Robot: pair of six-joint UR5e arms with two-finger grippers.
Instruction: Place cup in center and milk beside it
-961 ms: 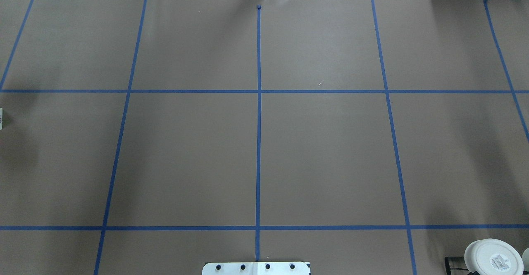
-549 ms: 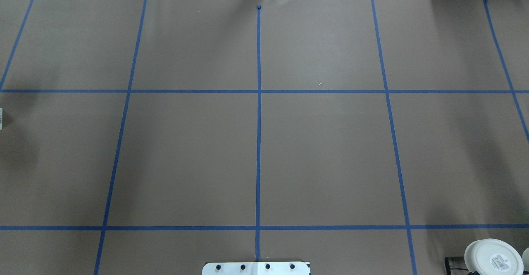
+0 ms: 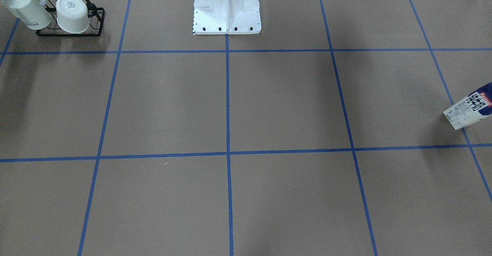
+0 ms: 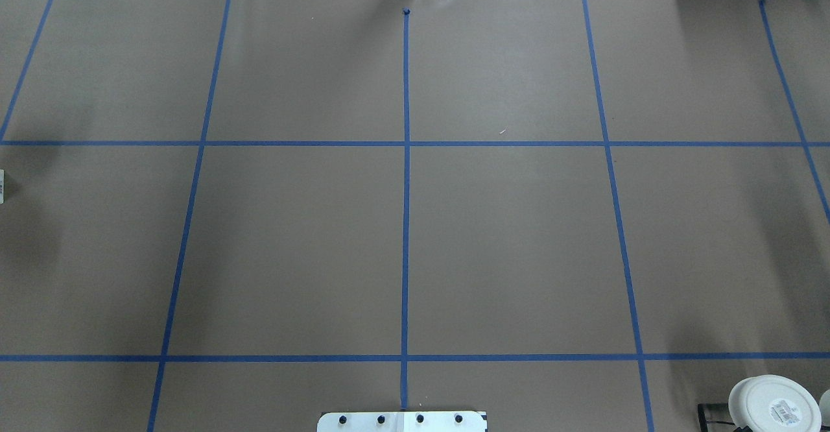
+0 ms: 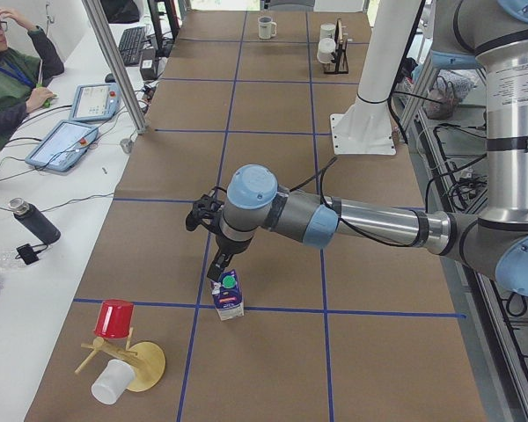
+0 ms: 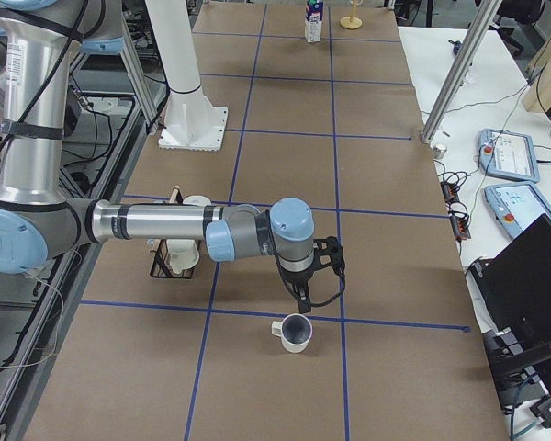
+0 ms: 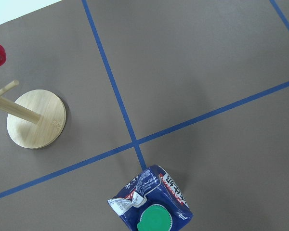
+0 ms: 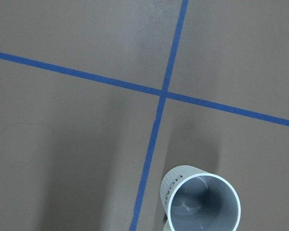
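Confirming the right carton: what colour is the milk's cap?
Green. The cap on the milk shows best in the left wrist view.

Milk [image 5: 230,296] at the robot's far left (seemingly on a tape line [image 7: 140,156]); cup [image 6: 295,333] far right.

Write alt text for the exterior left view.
The robot's left arm reaches across the brown, blue-taped table, its gripper close over an upright milk carton with a green cap. In the near corner, a wooden mug stand holds a red cup and a white cup; an operator sits upper left.
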